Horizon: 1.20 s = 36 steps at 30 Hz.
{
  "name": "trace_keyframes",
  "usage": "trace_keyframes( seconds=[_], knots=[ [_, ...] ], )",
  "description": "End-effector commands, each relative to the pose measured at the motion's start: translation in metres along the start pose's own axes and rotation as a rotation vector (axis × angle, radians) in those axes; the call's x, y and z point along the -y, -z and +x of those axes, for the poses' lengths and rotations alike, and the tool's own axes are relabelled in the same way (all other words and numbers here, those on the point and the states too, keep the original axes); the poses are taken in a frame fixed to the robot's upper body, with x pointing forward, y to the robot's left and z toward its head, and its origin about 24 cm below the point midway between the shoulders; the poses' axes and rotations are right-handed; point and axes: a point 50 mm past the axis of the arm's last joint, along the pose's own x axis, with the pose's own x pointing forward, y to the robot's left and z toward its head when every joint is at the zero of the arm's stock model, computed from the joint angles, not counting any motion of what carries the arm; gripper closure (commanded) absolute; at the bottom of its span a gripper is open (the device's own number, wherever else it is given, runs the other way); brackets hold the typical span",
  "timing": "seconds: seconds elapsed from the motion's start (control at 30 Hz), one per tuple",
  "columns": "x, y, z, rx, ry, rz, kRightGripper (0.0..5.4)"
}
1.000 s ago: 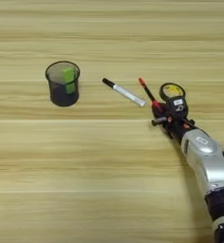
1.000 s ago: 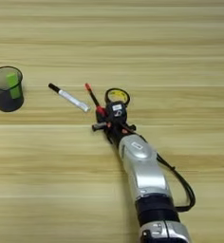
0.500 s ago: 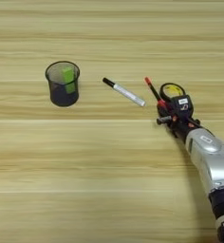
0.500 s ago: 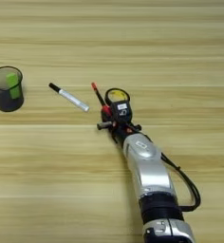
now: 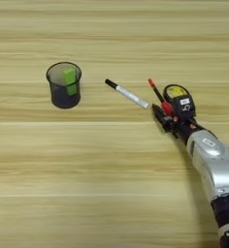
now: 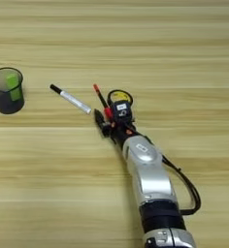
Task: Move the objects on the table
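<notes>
Here the right end effector [image 5: 171, 112] sits low over the counter [image 6: 136, 43], at the end of the silver forearm [image 6: 146, 169] that comes in from the bottom right. Its black fingers are parted, though they merge with the dark things around them. It lies across the lower end of the thin red-tipped pen [image 5: 154, 90], whose red tip points up and to the left. Just beside it, on its right, is the small black tape ring with the yellow inner label [image 6: 118, 97], partly covered by the end effector. Left of the pen, close to it, the slim white marker with the black cap [image 5: 127, 93] lies aslant. Well apart, further left, stands a dark translucent cup [image 5: 64, 85] holding a green piece [image 5: 70, 80].
</notes>
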Motion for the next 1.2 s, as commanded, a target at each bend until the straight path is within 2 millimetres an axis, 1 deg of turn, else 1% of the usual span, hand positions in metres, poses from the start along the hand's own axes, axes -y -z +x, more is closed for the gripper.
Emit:
trace_keyframes(
  seconds=[0.03,0.2,0.33,0.5,0.73,1.2],
  knots=[
    [0.001,-0.040,0.003,0.177,-0.003,-0.052,2.09],
    [-0.003,-0.046,0.003,0.206,-0.027,-0.058,1.64],
    [-0.010,-0.047,0.006,0.207,-0.065,-0.069,1.21],
    [-0.016,-0.046,0.013,0.199,-0.108,-0.077,0.82],
    [-0.024,-0.041,0.022,0.170,-0.168,-0.090,0.05],
    [-0.024,-0.029,0.032,0.112,-0.195,-0.059,0.05]
  ],
)
